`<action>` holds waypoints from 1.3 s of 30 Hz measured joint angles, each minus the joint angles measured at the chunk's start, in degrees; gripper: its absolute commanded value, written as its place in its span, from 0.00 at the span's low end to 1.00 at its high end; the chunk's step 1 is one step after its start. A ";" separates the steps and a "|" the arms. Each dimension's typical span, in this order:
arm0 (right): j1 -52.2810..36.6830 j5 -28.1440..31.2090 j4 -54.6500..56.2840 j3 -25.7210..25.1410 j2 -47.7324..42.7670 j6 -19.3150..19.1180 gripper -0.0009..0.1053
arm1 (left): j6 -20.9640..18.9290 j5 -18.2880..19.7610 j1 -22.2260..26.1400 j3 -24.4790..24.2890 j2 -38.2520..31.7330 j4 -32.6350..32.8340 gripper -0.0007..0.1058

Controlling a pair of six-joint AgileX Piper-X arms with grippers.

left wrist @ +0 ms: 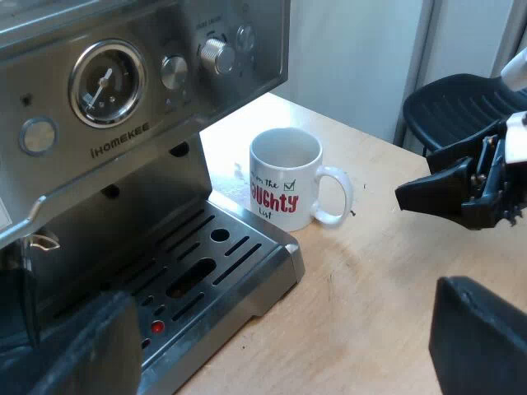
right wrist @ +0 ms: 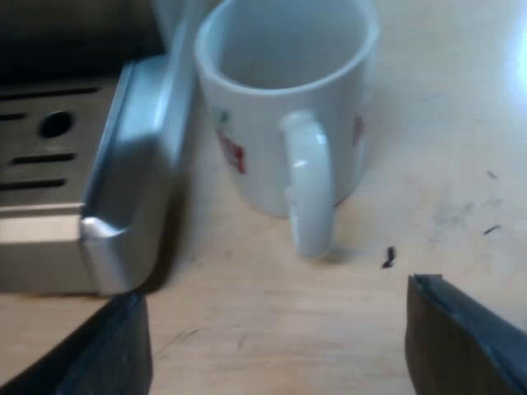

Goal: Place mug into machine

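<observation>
Our left hand hangs released, its two black fingers spread wide, over the front corner of the tray and the bare worktop beside it. It holds nothing. Ahead of it stands the machine, steel-fronted, with a round gauge, a ribbed knob and a round button on its panel. The slotted tray at the machine's foot carries nothing, and a small red dot shows among its slots.

The mug is white with red and black lettering. It stands upright on the worktop just beside the tray's far corner, not on the tray. Its handle points away from the machine, towards our right hand, which hovers near the handle but apart from it. A dark chair stands beyond the worktop's edge.

From the right wrist we see the right hand also released, its fingers wide apart and low over the worktop, grasping nothing. The mug is straight ahead, its handle turned towards the hand and lined up with the gap between the fingers, not touching them. The tray's rounded corner lies close against the mug's side; we cannot tell whether they touch. A few dark specks lie on the worktop near the handle.
</observation>
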 measured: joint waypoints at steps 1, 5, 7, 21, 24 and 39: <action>0.00 0.34 -1.54 0.39 0.96 0.11 0.63 | 0.00 0.00 0.00 0.00 0.00 0.00 0.69; 0.00 0.35 -5.45 1.12 4.47 0.13 0.63 | 0.00 0.00 0.00 0.00 0.00 0.00 0.69; 0.00 0.42 -8.65 1.53 7.53 -0.23 0.63 | 0.00 0.00 0.00 0.00 0.00 0.00 0.69; -1.37 4.22 -23.99 1.67 22.32 -0.44 0.48 | 0.00 0.00 0.00 0.00 0.00 0.00 0.69; -1.51 4.53 -26.59 1.67 24.78 -0.65 0.48 | 0.00 0.00 0.00 0.00 0.35 -0.05 0.69; -1.58 2.22 -36.59 1.67 32.61 -3.78 0.48 | 0.54 2.78 0.00 -0.13 14.85 -0.14 0.69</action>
